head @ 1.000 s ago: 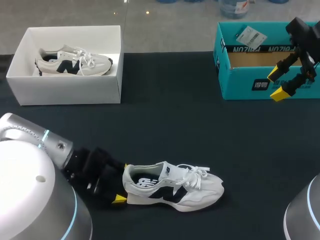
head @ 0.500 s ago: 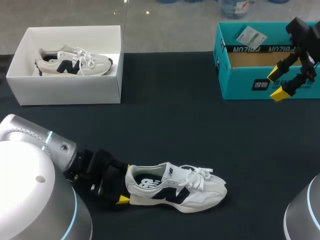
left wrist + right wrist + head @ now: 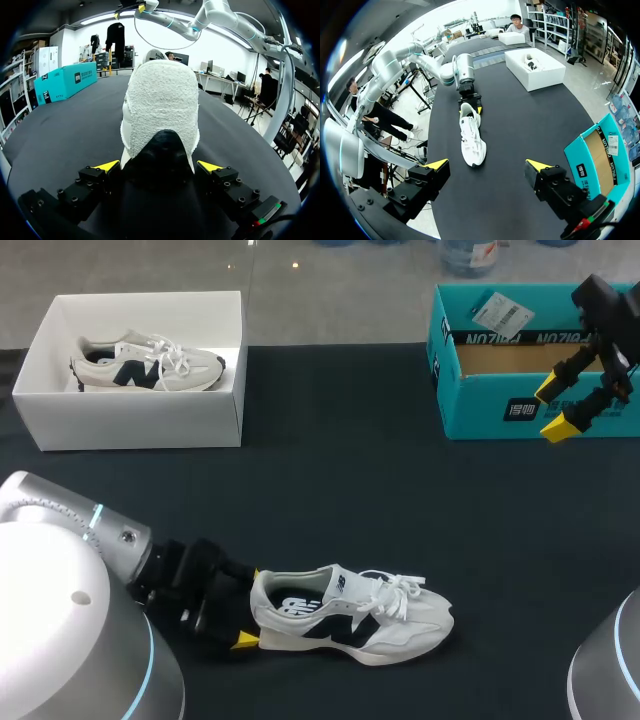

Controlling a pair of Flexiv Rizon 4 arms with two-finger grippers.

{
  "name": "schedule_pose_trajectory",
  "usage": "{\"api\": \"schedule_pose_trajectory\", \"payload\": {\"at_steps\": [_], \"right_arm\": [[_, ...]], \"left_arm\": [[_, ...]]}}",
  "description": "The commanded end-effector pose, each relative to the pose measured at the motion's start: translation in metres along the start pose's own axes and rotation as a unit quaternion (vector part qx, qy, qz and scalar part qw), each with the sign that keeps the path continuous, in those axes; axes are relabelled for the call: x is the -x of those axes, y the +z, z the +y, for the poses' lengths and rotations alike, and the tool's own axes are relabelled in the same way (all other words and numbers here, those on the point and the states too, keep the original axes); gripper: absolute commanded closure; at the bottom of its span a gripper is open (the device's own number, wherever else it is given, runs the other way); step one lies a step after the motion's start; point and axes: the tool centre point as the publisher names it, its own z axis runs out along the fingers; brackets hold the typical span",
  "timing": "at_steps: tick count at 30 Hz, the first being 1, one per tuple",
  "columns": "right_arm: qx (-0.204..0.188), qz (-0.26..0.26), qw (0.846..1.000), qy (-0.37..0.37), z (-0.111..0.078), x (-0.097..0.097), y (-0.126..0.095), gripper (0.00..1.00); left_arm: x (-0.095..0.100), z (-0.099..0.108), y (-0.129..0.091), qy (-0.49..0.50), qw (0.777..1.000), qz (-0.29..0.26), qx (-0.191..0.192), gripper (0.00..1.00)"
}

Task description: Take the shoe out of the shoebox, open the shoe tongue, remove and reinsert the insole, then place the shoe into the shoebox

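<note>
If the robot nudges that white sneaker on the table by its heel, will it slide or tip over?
It would probably slide, not tip: the sneaker sits flat on its wide sole. It looks light, and its upper and laces should flex.

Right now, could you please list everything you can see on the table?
table: one, black, under everything.
white shoebox: one, white, far left, open.
boxed shoe: one, white with dark markings, inside the white shoebox.
teal shoebox: one, teal, far right, open.
loose shoe: one, white with dark markings, on the table near the front.
left pincer: one, yellow-tipped, shut on the loose shoe's heel.
right pincer: one, yellow-tipped, open, raised near the teal shoebox.
</note>
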Motion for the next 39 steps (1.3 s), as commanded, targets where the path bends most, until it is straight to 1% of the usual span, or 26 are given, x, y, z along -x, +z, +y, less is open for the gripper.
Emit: {"api": "schedule_pose_trajectory", "payload": {"at_steps": [1, 7, 12, 13, 14, 15, 24, 28, 39], "right_arm": [[-0.002, 0.001, 1.0, 0.0, 0.001, 0.001, 0.001, 0.0], [-0.002, 0.001, 1.0, 0.0, 0.001, 0.001, 0.001, 0.0], [-0.002, 0.001, 1.0, 0.0, 0.001, 0.001, 0.001, 0.0], [-0.002, 0.001, 1.0, 0.0, 0.001, 0.001, 0.001, 0.0], [-0.002, 0.001, 1.0, 0.0, 0.001, 0.001, 0.001, 0.0], [-0.002, 0.001, 1.0, 0.0, 0.001, 0.001, 0.001, 0.0], [-0.002, 0.001, 1.0, 0.0, 0.001, 0.001, 0.001, 0.0], [-0.002, 0.001, 1.0, 0.0, 0.001, 0.001, 0.001, 0.0], [-0.002, 0.001, 1.0, 0.0, 0.001, 0.001, 0.001, 0.0]], "left_arm": [[0.0, -0.001, 0.004, -0.001, 1.0, -0.004, 0.0, 0.0], [0.001, -0.004, 0.007, 0.0, 1.0, -0.006, -0.001, 0.0], [0.001, -0.002, 0.011, 0.001, 1.0, -0.004, -0.001, 0.0], [0.001, -0.002, 0.012, 0.0, 1.0, -0.004, -0.003, 0.21], [0.001, -0.001, 0.012, 0.0, 1.0, -0.004, -0.004, 0.65], [0.001, -0.001, 0.013, 0.0, 1.0, -0.004, -0.003, 1.0], [0.0, 0.001, 0.013, 0.003, 1.0, -0.015, 0.0, 1.0], [-0.001, -0.001, 0.012, 0.009, 1.0, -0.005, 0.014, 1.0], [0.0, -0.001, 0.011, 0.008, 1.0, -0.002, 0.014, 1.0]]}}
